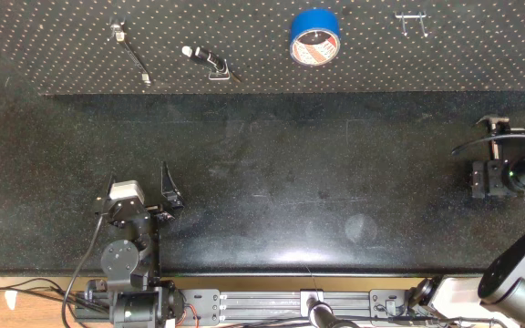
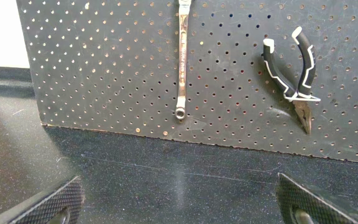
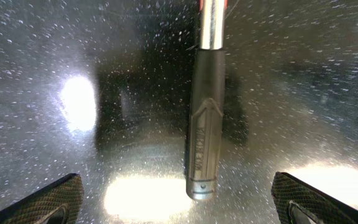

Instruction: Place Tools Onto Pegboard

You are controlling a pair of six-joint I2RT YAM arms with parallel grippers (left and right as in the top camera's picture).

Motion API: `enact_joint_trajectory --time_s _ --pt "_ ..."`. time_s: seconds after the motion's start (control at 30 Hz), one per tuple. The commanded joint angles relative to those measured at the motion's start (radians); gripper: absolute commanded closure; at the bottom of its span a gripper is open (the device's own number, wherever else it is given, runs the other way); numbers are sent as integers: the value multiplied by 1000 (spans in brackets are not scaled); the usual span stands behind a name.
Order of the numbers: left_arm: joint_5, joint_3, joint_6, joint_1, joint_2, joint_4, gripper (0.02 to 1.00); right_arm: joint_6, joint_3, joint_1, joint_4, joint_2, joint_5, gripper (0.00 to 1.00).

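Black perforated pegboard (image 1: 381, 55) is holding a silver wrench (image 2: 181, 59), black-and-white pliers (image 2: 294, 71) and a blue tape roll (image 1: 314, 38); I am hanging my left gripper (image 2: 179, 199) and right gripper (image 3: 178, 211) with jaws spread, the right over an unhung black-handled steel hammer (image 3: 204, 124).

no legible text — handle (image 3: 202, 143) embossing unreadable.

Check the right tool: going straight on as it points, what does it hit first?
Probably the grey handle lying on the black table, roughly centred between the fingers of the open right tool. Depth to it is unclear.
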Motion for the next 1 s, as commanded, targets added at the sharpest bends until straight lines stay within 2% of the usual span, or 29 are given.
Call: enact_joint_trajectory --time_s 0.03,0.13,0.2,0.33,0.37,0.53,0.57,0.63,0.67,0.8,0.87,1.0 --pt "3 -2 17 4 -8 -6 20 -33 0 -5 14 42 1 16" --pt "3 -2 17 4 -8 -6 23 -33 0 -5 24 45 1 16" --pt "3 -2 17 4 -8 -6 23 -33 0 -5 26 45 1 150" --pt "3 -2 17 4 -8 -6 23 -32 0 -5 28 55 1 529" --pt "3 -2 17 4 -8 -6 23 -32 0 -5 28 58 1 581" --pt "3 -2 17 4 -8 -6 23 -32 0 -5 28 83 1 643" --pt "3 -2 17 4 -8 -6 23 -32 0 -5 28 83 1 704" --pt "3 -2 17 4 -8 -6 23 -32 0 -5 32 82 1 890" --pt "3 -2 17 4 -8 -6 23 -32 0 -5 33 82 1 921" --pt "3 -2 17 4 -8 -6 25 -21 0 -5 39 34 -43 925" --pt "3 -2 17 4 -8 -6 23 101 0 -5 42 -39 -71 925" --pt "3 -2 17 4 -8 -6 23 128 -2 -4 55 -290 -230 925"
